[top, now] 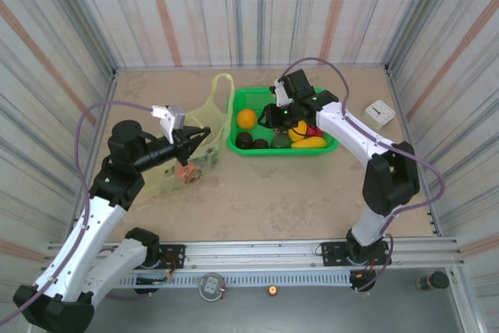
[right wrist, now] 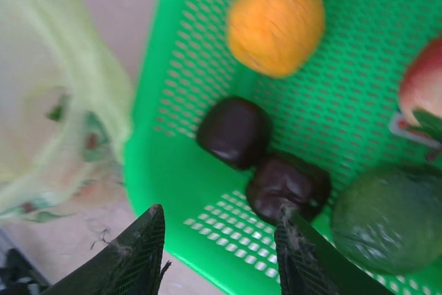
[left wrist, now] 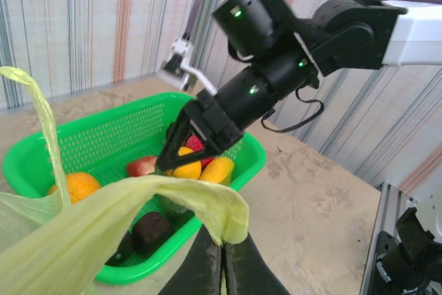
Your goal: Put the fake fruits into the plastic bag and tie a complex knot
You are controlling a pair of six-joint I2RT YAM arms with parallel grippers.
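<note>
From above, the left tool (top: 201, 138) is clenched on the edge of the plastic bag (top: 160, 178). The bag lies on the bench (top: 296, 193), just beside the left side of the green basket (top: 234, 143). One pink fruit (top: 185, 171) shows through the bag. The other fake fruits (top: 309, 143) lie in the basket. One is an orange fruit (top: 246, 118), and there are yellow, red and dark ones too. The right tool (top: 267, 121) hangs over the middle of the basket. A little white box (top: 380, 112) sits on the bench near the right wall.

From the left wrist, the left tool (left wrist: 222, 246) is at the bottom, squeezed tight on a fold of the plastic bag (left wrist: 173, 195). Behind the bag is the basket (left wrist: 248, 164). In it are the orange fruit (left wrist: 76, 186), some yellow fruits (left wrist: 217, 169) and a brown fruit (left wrist: 152, 229). The right tool (left wrist: 164, 164) points down into the basket by the yellow fruits.

From the right wrist, the right tool (right wrist: 219, 215) has its two fingers (right wrist: 141, 253) spread wide and holds nothing. It is over the near wall of the basket (right wrist: 148, 150). One fingertip is right at a brown fruit (right wrist: 286, 184), but I cannot tell if they touch. A second brown fruit (right wrist: 235, 131) touches that one. The orange fruit (right wrist: 276, 22) lies farther back. A dark green fruit (right wrist: 390, 215) is at the right. The plastic bag (right wrist: 62, 101) is blurry at the left, outside the basket.
</note>
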